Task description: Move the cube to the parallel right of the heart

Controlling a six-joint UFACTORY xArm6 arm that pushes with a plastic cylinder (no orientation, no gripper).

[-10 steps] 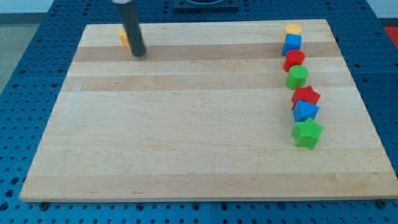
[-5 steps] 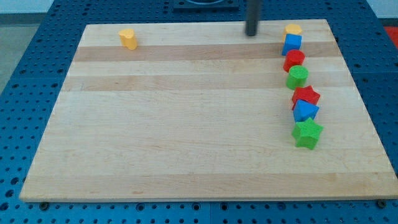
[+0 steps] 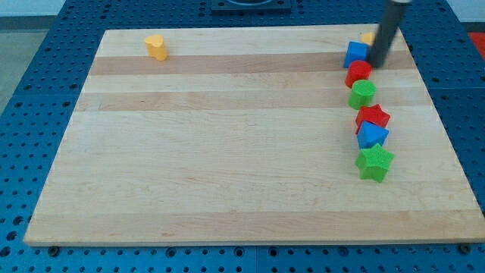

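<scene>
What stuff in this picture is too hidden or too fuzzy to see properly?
- Yellow block at the view's top right: mostly hidden behind the rod, so its shape cannot be told.
- My tip: blurred, beside the blue cube's right side; whether it touches cannot be told.
- Rod's upper part: cut off by the view's top edge.
- Yellow block at the top left: too small to name its shape.

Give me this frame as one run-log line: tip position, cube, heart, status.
tip: against blue cube's right side | blue cube: top of right column | yellow heart: top left, apart | other yellow block: mostly hidden behind rod | status: cube not yet beside heart
</scene>
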